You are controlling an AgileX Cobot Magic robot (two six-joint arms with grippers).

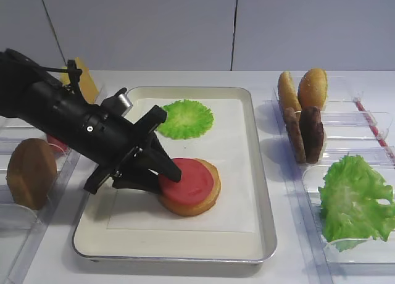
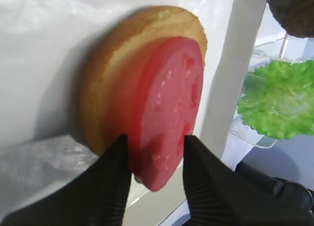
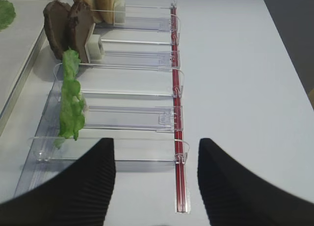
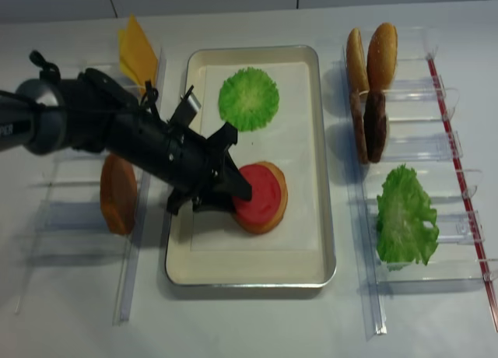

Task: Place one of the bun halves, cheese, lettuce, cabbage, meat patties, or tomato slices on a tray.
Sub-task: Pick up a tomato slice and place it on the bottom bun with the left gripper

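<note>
In the first high view, the black left hand (image 1: 162, 171) reached low across the large rectangular cream tray with a silver metal rim (image 1: 262, 204), its arm slanting down from the left. Its fingers stood partly apart on either side of the near edge of a flat round pinkish-red tomato slice (image 1: 188, 181), which lay on a round golden-brown bun half (image 1: 207, 200) on the tray's white paper liner. A round frilly green lettuce leaf (image 1: 185, 118) lay further back on the tray. Clear plastic racks on the right of the white desk (image 1: 290, 259) held upright bun halves (image 1: 311, 86), dark brown meat patties (image 1: 305, 133) and a loose leafy green lettuce piece (image 1: 355, 200). On the left stood thin yellow cheese slices (image 1: 86, 83) and another brown bun.

The right wrist view showed the right hand (image 3: 156, 184) with its two black fingers spread wide and nothing between them, above a clear rack with a red strip.

The left wrist view showed the fingertips (image 2: 115, 177) touching both sides of the tomato slice's edge.

In the second high view, white lettering on the arm was too cut off to read.
</note>
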